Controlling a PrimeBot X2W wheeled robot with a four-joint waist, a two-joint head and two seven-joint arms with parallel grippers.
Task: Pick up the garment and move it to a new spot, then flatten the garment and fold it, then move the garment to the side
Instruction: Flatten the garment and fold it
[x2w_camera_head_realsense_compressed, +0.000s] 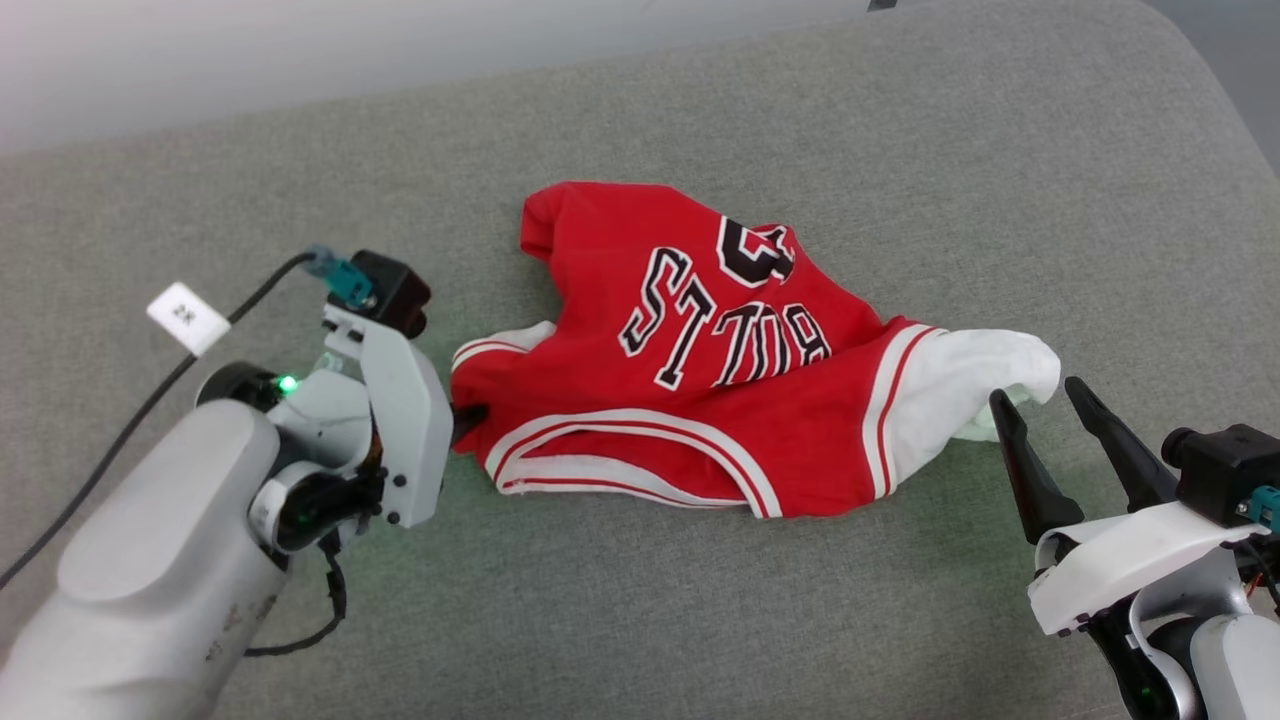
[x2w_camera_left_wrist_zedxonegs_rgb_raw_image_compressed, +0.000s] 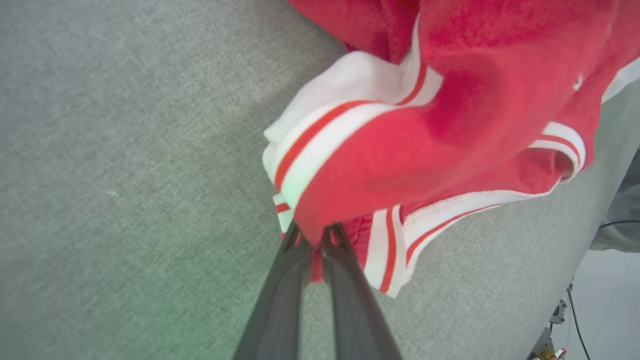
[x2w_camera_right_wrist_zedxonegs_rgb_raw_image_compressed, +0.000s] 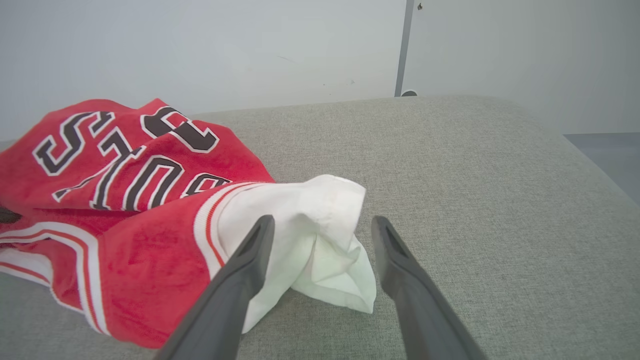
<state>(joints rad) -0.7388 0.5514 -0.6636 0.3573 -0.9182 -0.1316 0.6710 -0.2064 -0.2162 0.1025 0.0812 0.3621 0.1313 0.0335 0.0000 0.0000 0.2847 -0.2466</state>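
The garment, a red jersey with white sleeves, striped trim and black lettering, lies crumpled in the middle of the grey cushion. My left gripper pinches its left edge; in the left wrist view the two dark fingers press together on red cloth of the garment. At the lower right my right gripper stands open just beside the white sleeve. In the right wrist view its fingers straddle the tip of that white sleeve of the garment.
The grey cushion's far edge meets a pale wall, and its right corner rounds off. A black cable with a white tag runs along my left arm. Beyond the cushion's edge, floor and cables show.
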